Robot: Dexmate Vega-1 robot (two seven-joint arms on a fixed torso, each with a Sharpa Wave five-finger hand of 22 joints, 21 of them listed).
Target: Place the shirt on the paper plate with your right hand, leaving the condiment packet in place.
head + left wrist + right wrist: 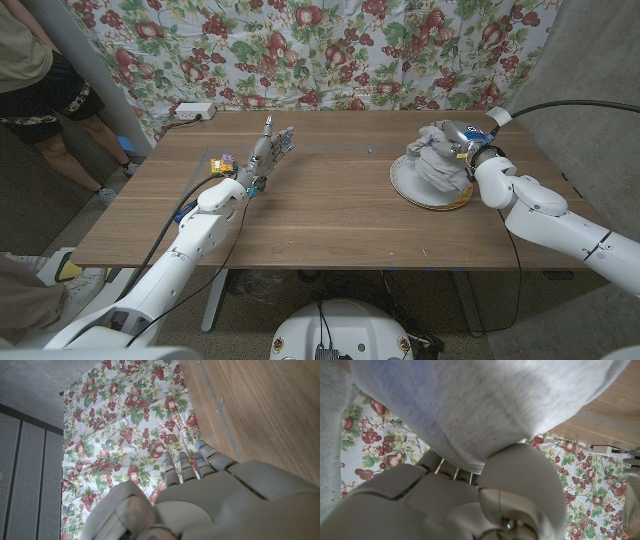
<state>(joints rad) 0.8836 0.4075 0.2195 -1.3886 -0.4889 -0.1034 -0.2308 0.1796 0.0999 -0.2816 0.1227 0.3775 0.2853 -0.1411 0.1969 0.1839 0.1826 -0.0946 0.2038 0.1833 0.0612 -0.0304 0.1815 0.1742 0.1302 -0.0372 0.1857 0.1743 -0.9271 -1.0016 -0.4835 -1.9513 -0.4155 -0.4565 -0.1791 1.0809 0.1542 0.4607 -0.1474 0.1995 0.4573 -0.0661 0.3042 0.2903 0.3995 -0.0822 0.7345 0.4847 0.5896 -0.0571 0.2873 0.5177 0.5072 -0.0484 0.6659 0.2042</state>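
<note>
A bunched grey shirt [436, 168] lies on the white paper plate [410, 190] at the table's right side. My right hand [452, 138] is on top of the shirt's far part, its fingers curled into the cloth. In the right wrist view the grey shirt [485, 405] hangs right over my right hand [470, 500], the thumb pressed against the fabric. The colourful condiment packet [222, 161] lies on the wood at the left. My left hand [266, 152] stands just right of it, holding nothing, and my left hand [210, 495] shows its fingers straight and close together.
A white power strip [195, 111] sits at the table's far left corner. A flowered cloth [330, 50] hangs behind the table. A person [35, 70] stands at the far left. The wooden table [320, 200] is bare between the packet and the plate.
</note>
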